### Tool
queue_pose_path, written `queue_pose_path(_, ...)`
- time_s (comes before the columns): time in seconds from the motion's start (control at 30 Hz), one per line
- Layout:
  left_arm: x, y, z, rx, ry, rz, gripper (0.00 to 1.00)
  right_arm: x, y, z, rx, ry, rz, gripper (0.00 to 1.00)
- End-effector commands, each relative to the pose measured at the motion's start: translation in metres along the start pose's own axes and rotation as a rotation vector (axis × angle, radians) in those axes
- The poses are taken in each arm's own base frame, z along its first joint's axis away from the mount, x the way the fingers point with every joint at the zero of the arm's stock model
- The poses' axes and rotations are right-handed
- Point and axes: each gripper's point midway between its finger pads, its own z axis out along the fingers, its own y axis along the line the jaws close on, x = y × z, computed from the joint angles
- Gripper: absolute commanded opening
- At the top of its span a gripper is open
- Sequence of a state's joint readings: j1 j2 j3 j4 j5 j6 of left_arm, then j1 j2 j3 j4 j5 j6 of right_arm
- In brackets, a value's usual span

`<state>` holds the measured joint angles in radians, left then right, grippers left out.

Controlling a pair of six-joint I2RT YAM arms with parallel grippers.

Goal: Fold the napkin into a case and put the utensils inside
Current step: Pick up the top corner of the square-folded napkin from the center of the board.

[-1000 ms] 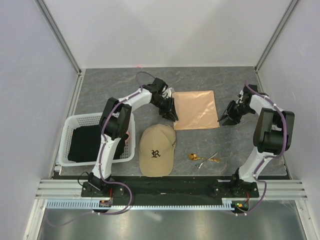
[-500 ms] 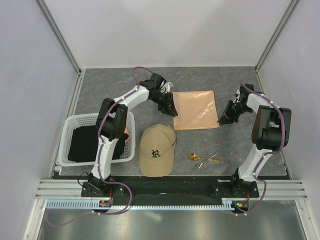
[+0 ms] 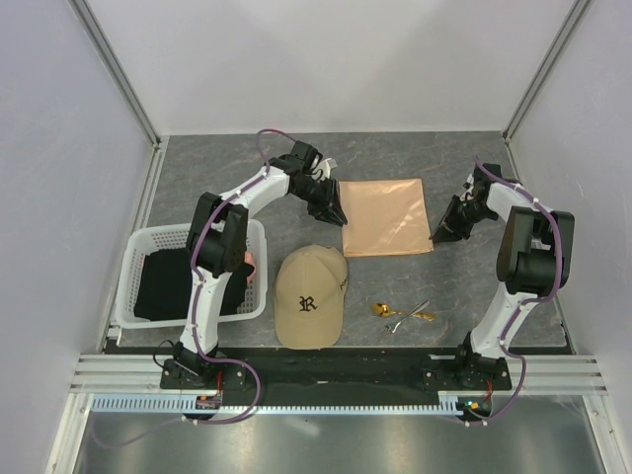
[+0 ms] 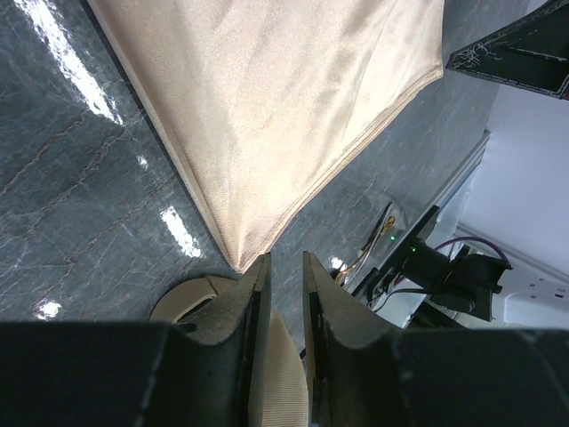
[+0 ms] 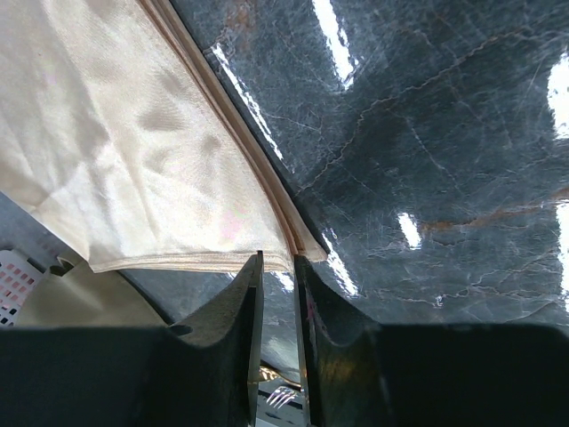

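The peach-orange napkin [image 3: 385, 215] lies flat on the grey table behind the cap. My left gripper [image 3: 339, 217] is above the middle of its left edge. In the left wrist view the napkin [image 4: 267, 107] corner ends just ahead of that gripper [image 4: 286, 258], whose jaws stand a narrow gap apart with nothing between them. My right gripper [image 3: 437, 235] is at the near-right corner. The right wrist view has the napkin [image 5: 116, 151] hem meeting the tips of that gripper [image 5: 277, 260], also slightly open. The utensils [image 3: 403, 314], a gold spoon [image 3: 380, 310] and silvery pieces, lie near the front.
A tan baseball cap [image 3: 311, 296] sits in front of the napkin, between the arms. A white basket [image 3: 128, 267] with a black cloth [image 3: 173, 281] stands at the left. Grey walls close in the table at the back and sides.
The left gripper has shifted a little toward the back along the napkin's left edge. The right gripper's jaws have narrowed and it has settled at the near-right corner.
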<state>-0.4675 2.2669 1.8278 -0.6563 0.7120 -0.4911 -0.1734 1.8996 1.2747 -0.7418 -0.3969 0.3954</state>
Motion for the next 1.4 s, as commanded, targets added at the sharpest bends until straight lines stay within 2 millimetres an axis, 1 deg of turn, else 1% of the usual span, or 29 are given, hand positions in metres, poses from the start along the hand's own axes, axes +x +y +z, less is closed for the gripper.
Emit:
queue_pose_path(0.0, -0.013, -0.034, -0.027, 0.055, -0.056, 0.032, 0.28, -0.005, 0.003, 0.002, 0.005, -0.013, -0.032, 0.26)
queue_pose_path(0.17, -0.013, -0.037, -0.032, 0.059, -0.065, 0.041, 0.31, -0.002, -0.003, 0.004, 0.021, -0.004, -0.037, 0.26)
queue_pose_path(0.47, -0.013, -0.037, -0.033, 0.061, -0.066, 0.041, 0.31, 0.001, -0.004, 0.008, 0.025, 0.005, -0.041, 0.27)
queue_pose_path(0.57, -0.014, -0.039, -0.035, 0.063, -0.071, 0.045, 0.31, 0.001, -0.003, 0.008, 0.027, 0.004, -0.043, 0.27)
queue_pose_path(0.77, -0.012, -0.037, -0.036, 0.061, -0.068, 0.046, 0.32, 0.004, 0.000, 0.011, 0.019, 0.017, -0.044, 0.25)
queue_pose_path(1.0, -0.012, -0.037, -0.037, 0.063, -0.068, 0.046, 0.32, 0.006, -0.002, 0.013, 0.031, 0.023, -0.050, 0.25)
queue_pose_path(1.03, -0.012, -0.038, -0.037, 0.065, -0.068, 0.044, 0.32, 0.007, -0.002, 0.013, 0.030, 0.025, -0.049, 0.24)
queue_pose_path(1.07, -0.012, -0.037, -0.036, 0.065, -0.066, 0.044, 0.32, 0.005, -0.001, 0.013, 0.028, 0.022, -0.052, 0.19)
queue_pose_path(1.13, -0.011, -0.036, -0.035, 0.070, -0.058, 0.037, 0.32, 0.005, 0.002, 0.011, 0.026, 0.018, -0.059, 0.14)
queue_pose_path(1.17, -0.010, -0.037, -0.034, 0.071, -0.057, 0.039, 0.31, 0.005, 0.004, 0.011, 0.021, 0.017, -0.061, 0.06)
queue_pose_path(1.2, -0.009, -0.035, -0.032, 0.071, -0.052, 0.032, 0.31, 0.005, 0.007, 0.011, 0.017, 0.017, -0.065, 0.01)
queue_pose_path(1.33, -0.008, -0.031, -0.028, 0.072, -0.049, 0.021, 0.31, 0.010, 0.025, 0.012, -0.010, 0.026, -0.082, 0.00)
queue_pose_path(1.37, -0.009, -0.030, -0.026, 0.071, -0.049, 0.016, 0.31, 0.010, 0.037, 0.012, -0.028, 0.022, -0.100, 0.00)
